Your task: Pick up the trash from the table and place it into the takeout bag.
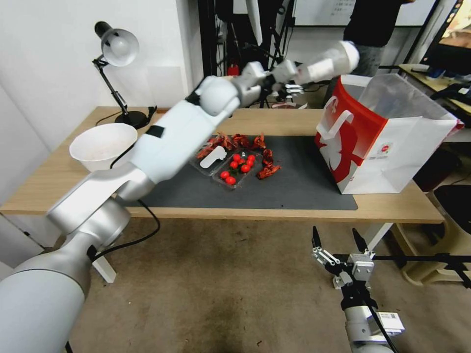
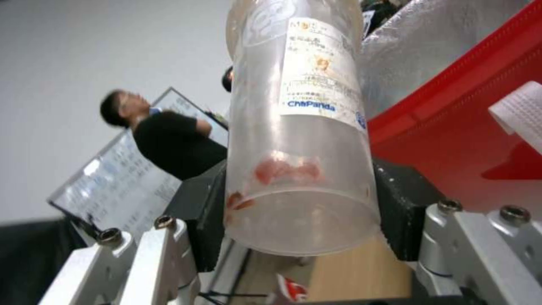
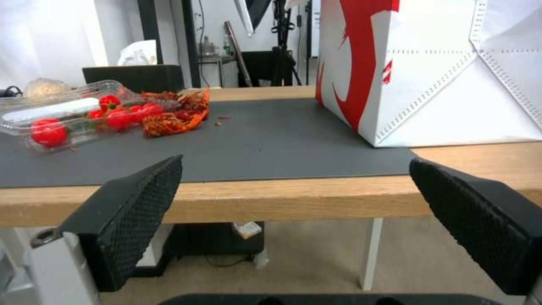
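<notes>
My left arm reaches across the table, and its gripper is shut on a clear plastic cup with a white lid. The cup lies almost sideways in the air, lid end toward the open top of the red and white takeout bag, just above its near rim. In the left wrist view the cup sits between the black pads, with the bag's red side close beside it. My right gripper is held open just in front of the table's front edge, at about table-top height, facing the bag.
A dark grey mat covers the table's middle, with a clear tray of small red tomatoes and red scraps on it. A large white bowl and a desk lamp stand at the left. A beige stool stands right of the table.
</notes>
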### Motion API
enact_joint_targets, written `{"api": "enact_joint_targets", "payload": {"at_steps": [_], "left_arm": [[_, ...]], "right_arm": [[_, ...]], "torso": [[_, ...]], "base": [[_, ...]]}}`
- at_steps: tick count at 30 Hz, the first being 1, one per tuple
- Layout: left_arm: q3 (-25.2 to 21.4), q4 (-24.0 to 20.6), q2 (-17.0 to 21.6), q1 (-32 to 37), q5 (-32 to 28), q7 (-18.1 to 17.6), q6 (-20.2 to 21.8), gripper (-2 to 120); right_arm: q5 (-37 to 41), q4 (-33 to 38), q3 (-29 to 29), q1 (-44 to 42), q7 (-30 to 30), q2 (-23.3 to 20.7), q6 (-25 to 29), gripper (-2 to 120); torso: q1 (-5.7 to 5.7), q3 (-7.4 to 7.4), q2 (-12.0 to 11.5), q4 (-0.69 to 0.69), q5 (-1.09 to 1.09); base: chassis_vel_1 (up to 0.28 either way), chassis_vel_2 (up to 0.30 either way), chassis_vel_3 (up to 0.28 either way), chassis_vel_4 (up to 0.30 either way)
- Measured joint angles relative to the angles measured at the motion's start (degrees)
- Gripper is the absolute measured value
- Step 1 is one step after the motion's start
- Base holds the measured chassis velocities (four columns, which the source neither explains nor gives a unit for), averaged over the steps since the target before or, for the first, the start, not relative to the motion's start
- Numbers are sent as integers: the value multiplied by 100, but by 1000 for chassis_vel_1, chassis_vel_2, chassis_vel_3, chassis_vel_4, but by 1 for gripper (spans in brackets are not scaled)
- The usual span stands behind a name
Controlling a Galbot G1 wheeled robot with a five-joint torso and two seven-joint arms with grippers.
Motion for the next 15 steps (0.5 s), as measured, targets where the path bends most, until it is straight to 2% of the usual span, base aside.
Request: {"api": "enact_joint_targets", "payload": {"at_steps": [4,8,15], "left_arm": [[11,-8,-101,-77,296,-18,-37,54],[66,93,-238,-242,557,107,-110,54],[15,622,-755,-524,1812,124,-488,54]], "right_arm": [[0,-16,7,8,0,-9,1,100],[2,-23,33,6,-8,-7,21,100],[2,-34,31,20,-19,37,26,100]], "torso": [[0,0,0,0,0],[0,-1,0,1,0],[0,-1,0,0,1]], "base": [[0,0,0,0],[0,0,0,0],[0,0,0,0]]}}
